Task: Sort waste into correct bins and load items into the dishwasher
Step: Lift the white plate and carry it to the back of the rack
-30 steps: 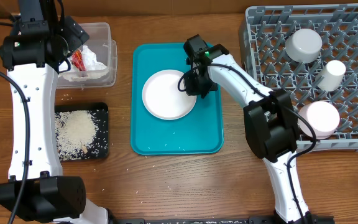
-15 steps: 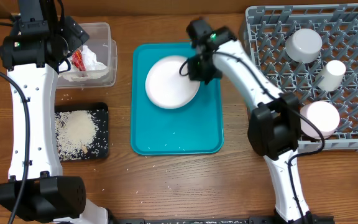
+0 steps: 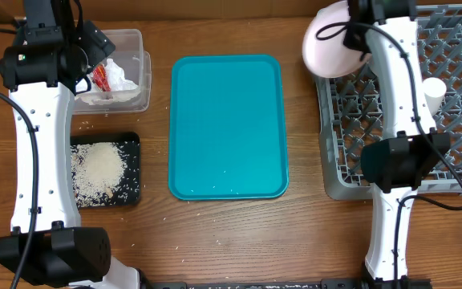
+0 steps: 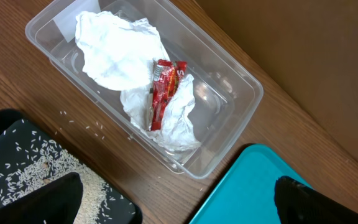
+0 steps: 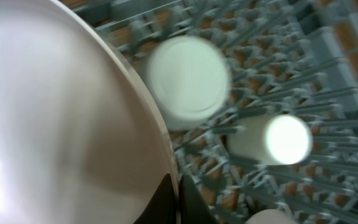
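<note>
Right claw (image 5: 178, 200) is clamped on the rim of the large plate (image 3: 327, 44), which hangs tilted over the dish rack (image 3: 455, 128) at its teal-tray side. My call for the step: turn the plate on edge, lower it between two peg rows, and release only once the pegs carry it. Keep it clear of the small cup (image 5: 278, 142) and the blurred round thing beside it, probably the white bowl (image 5: 185, 78).

Left claw (image 4: 179, 205) hangs wide open, holding nothing.

Containers:
- clear tub (image 4: 229, 124): napkins (image 4: 114, 50), red wrapper (image 4: 161, 93)
- black tray (image 3: 131, 172): rice (image 3: 96, 168)
- teal tray (image 3: 227, 128): empty
</note>
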`<move>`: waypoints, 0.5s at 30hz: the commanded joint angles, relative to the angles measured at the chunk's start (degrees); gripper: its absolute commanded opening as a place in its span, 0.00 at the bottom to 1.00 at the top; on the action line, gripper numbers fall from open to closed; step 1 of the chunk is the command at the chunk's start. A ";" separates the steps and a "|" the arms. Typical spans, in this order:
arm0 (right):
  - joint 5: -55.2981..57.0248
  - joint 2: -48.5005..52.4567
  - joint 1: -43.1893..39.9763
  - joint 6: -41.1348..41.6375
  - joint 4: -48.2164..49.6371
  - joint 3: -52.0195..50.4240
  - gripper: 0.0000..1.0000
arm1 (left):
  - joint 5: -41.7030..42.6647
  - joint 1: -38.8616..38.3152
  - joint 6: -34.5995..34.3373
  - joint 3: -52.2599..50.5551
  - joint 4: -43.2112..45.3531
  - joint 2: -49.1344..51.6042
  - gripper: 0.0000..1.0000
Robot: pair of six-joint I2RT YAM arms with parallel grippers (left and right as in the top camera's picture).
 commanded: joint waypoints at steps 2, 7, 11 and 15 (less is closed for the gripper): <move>13.11 -0.50 0.37 2.86 0.63 1.97 0.04 | 0.28 -0.02 -0.15 0.22 0.04 0.26 1.00; 16.04 -0.50 0.37 2.84 2.19 1.95 0.04 | 0.31 -0.02 -0.15 0.22 0.07 0.26 1.00; 14.05 -0.48 0.37 2.86 2.29 1.95 0.04 | 0.28 -0.02 -0.15 0.22 0.04 0.26 1.00; 7.02 -0.48 0.37 2.86 2.34 1.88 0.04 | 0.31 -0.02 -0.15 0.22 0.04 0.26 1.00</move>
